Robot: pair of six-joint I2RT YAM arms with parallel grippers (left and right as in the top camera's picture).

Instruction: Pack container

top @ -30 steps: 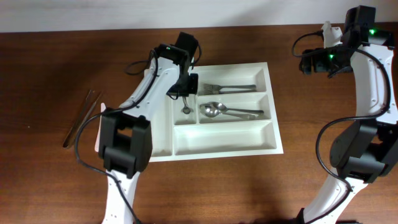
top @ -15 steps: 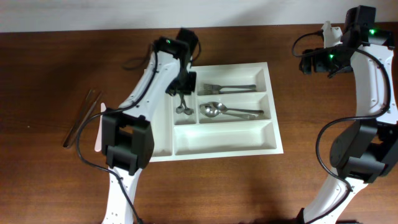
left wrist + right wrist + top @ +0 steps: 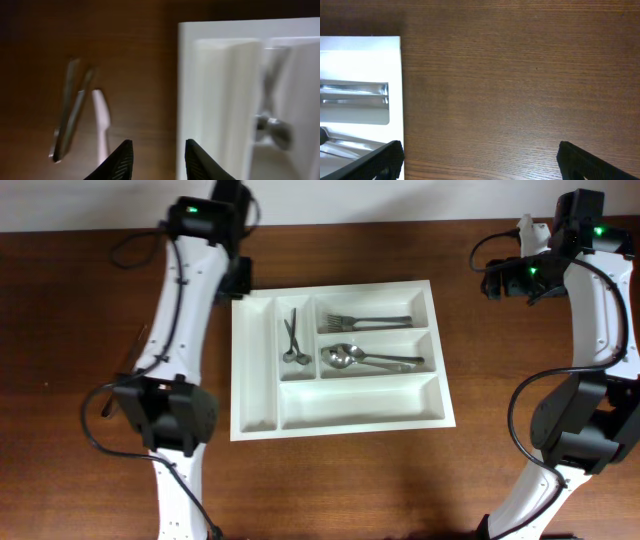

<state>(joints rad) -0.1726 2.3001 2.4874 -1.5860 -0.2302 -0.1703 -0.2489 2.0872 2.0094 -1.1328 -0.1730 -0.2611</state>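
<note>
Overhead, tray: the white cutlery tray (image 3: 360, 402) is sitting mid-frame. It's holding small spoons (image 3: 290, 345) in its second slot from the left, forks (image 3: 365, 319) at upper right and big spoons (image 3: 365, 359) just under those. The long bottom slot is lying bare.
Overhead, arms: the left arm (image 3: 185, 280) is hanging over the tray's upper-left corner, and the right arm (image 3: 600, 300) is sitting at far right.
Left wrist, pincer: the left gripper (image 3: 157, 160) is showing its jaws apart and isn't gripping anything.
Left wrist, leftovers: what look like chopsticks (image 3: 70, 112) and a white utensil (image 3: 101, 122) are lying on the table (image 3: 135, 75), up-left of the fingertips. Their long axes are running roughly top to bottom. I'm guessing they go in next, and the left arm is way nearer.
Right wrist, pincer: the right gripper (image 3: 480, 162) is gaping wide and empty over bare wood beside the tray's edge.
</note>
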